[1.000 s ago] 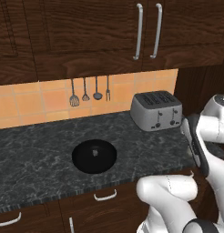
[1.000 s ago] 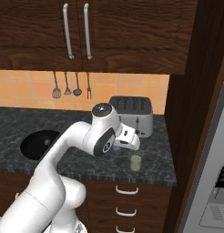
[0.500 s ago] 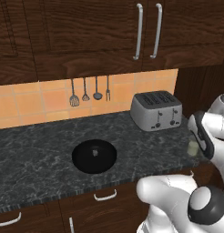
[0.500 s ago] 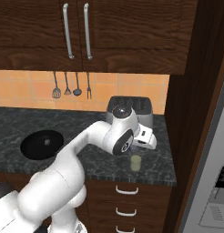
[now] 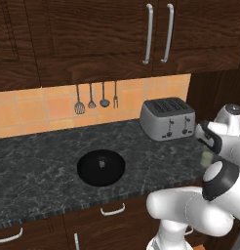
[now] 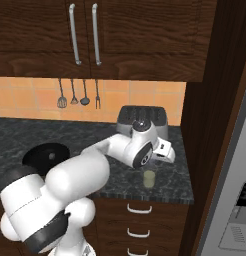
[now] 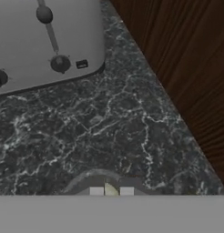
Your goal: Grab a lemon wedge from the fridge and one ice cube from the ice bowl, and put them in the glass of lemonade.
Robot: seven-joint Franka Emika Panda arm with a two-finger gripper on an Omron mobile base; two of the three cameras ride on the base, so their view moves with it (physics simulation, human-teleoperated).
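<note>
Pale green shows between my gripper's (image 7: 111, 191) narrowly set tips, so I judge it is pinching the lemon wedge (image 7: 110, 189) right above the glass of lemonade (image 6: 149, 179), near the toaster (image 5: 167, 117), held there to drop straight in.

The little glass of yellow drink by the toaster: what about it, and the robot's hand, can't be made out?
- Clear tumbler of pale yellow lemonade: left base view, arm covers a small part.
- Gripper: hand view, bottom edge cuts the tips; the pale-green bit between them is too small to name.
- Shallow black bowl: contents too small.
</note>
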